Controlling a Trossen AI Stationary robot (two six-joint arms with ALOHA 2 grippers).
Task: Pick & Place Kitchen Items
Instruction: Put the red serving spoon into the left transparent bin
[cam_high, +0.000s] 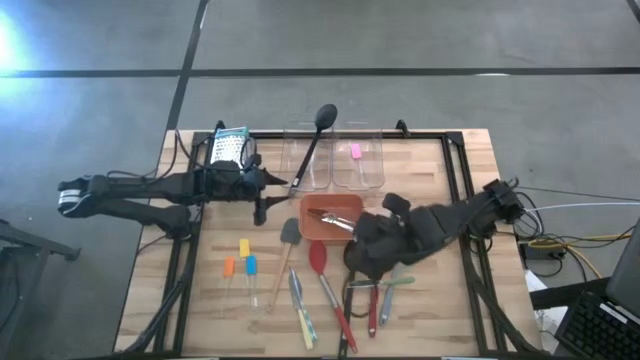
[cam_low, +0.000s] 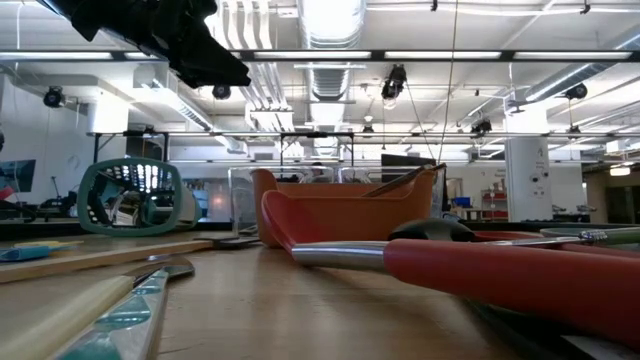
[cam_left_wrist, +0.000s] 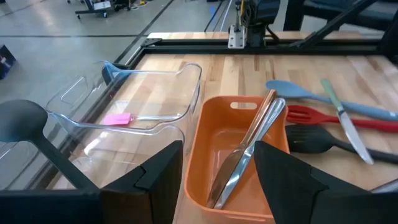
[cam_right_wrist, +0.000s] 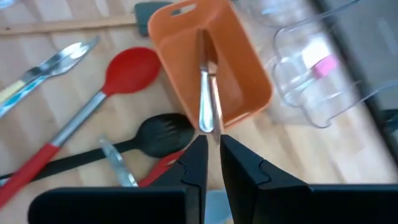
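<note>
While leaning lengthwise in orange tray (cam_right_wrist: 249, 81), metal utensil (cam_right_wrist: 206, 93) overhangs rim.

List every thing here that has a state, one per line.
left claw, open, empty, left of the orange tray.
right claw, hovering at the tray's edge.
orange tray, holding metal cutlery.
metal cutlery, leaning on the tray's rim.
clear tub, holding a pink piece.
black ladle, propped across another tub.
red spoon, lying flat.
</note>
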